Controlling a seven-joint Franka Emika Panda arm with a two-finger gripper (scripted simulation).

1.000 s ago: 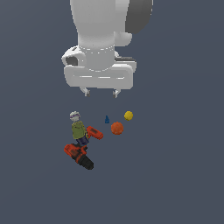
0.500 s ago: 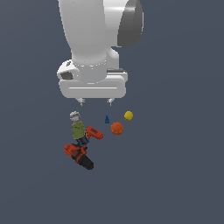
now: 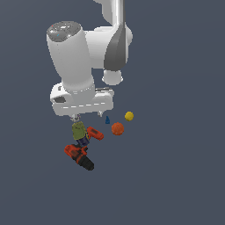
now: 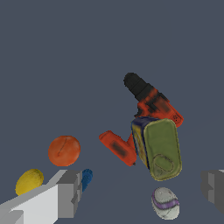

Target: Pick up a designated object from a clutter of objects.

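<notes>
The gripper [image 4: 140,192] hung with its jaws spread wide, nothing between the fingers [image 4: 68,192]; the grey-white round piece [image 4: 165,203] lay in the gap below them, untouched. The can [image 4: 158,148] served as landmark: olive-green top, dark blue side with yellow edging, standing just beyond the round piece. The red-and-black drill [image 4: 151,101] touched the can, its body behind and its red foot projecting beside the can. In the exterior view the orange ball [image 3: 117,128] sat to the exterior view's right of the can [image 3: 79,131], the tiny blue cone [image 3: 107,120] near it, and the yellow ball [image 3: 128,116] farther out, all apart from the can.
</notes>
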